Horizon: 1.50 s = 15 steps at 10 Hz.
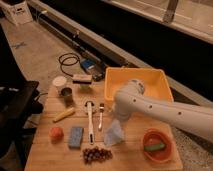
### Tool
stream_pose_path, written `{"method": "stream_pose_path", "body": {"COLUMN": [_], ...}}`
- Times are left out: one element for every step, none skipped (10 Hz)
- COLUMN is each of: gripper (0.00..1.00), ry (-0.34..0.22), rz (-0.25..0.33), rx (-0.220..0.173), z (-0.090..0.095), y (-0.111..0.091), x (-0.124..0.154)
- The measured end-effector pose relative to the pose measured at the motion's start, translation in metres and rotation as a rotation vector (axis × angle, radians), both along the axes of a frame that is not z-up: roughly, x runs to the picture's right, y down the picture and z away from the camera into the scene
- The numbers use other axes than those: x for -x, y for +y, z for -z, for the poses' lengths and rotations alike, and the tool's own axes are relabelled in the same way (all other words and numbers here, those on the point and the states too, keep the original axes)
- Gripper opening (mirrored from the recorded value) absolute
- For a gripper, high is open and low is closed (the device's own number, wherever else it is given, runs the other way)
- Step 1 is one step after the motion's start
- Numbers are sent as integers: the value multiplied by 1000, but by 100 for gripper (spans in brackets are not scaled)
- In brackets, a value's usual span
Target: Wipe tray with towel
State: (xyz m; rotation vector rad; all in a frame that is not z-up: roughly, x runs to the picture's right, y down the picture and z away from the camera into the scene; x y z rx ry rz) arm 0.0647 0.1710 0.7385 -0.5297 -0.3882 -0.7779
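The yellow tray [150, 73] stands at the back right of the wooden table. The light blue towel [113, 135] lies on the table in front of the tray's left corner. My white arm reaches in from the right, bends over the tray's front left corner and points down. The gripper [120, 120] hangs just above the towel's top edge, open, and its tips are largely hidden by the wrist. Nothing is held.
A red-orange bowl [157, 145] holding something green sits at front right. Left of the towel lie a spatula [89, 121], a fork [100, 116], a blue sponge [76, 136], grapes [96, 154], an orange fruit [56, 133] and a banana [64, 115]. A cup [59, 82] and a can [67, 94] stand at back left.
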Motion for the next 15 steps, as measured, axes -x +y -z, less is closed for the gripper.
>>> {"method": "stream_pose_path", "body": {"gripper": [65, 65, 65, 65, 65, 65, 65, 65, 65, 65, 65, 65, 65, 65, 65], "ry": [9, 8, 4, -3, -13, -24, -34, -48, -65, -73, -86, -100, -110, -128, -148], "rz": [10, 17, 17, 17, 16, 18, 18, 13, 7, 1, -6, -14, -20, -29, -36], "rx": [23, 50, 64, 80, 92, 101, 105, 113, 119, 126, 136, 144, 148, 159, 169], "z": [-6, -16, -23, -28, -32, -36, -38, -42, -46, -49, -52, -56, -59, -64, -70], "y": [6, 16, 22, 27, 30, 33, 34, 38, 40, 43, 46, 49, 50, 54, 59], "x": [-4, -7, -8, -9, -8, -5, -2, 0, 3, 2, 2, 1, 1, 1, 5]}}
